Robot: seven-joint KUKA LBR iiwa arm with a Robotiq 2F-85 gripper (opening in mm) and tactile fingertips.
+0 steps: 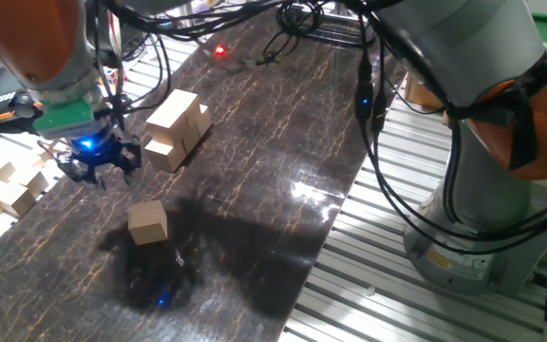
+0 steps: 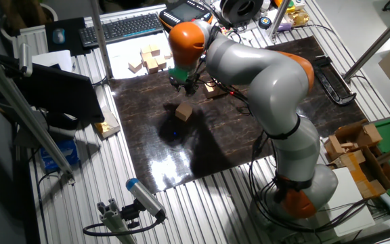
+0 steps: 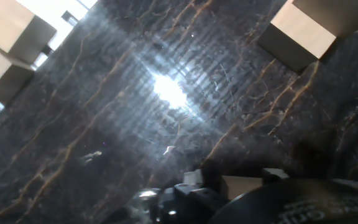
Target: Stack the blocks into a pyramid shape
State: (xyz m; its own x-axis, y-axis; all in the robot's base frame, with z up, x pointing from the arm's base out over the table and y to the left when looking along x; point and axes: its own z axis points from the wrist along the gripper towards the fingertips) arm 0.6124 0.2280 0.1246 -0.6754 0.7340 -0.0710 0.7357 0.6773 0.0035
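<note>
1. Dark marbled mat [image 1: 254,142] – covers the table centre, long axis running away from the one fixed view.
2. Arm [image 2: 263,74] – reaches over the mat's far-left part.
3. Stacked blocks [image 1: 177,128] – partial pyramid near the mat's left edge; its row runs along the mat's length, one cube on top.
4. Gripper [image 1: 98,169] – hangs above the mat between the stack and the single block, carrying nothing visible; fingers open, though how far and whether they are moving cannot be told.
5. Single block [image 1: 147,221] – alone on the mat, flat, turned slightly askew, well apart from the stack.
</note>
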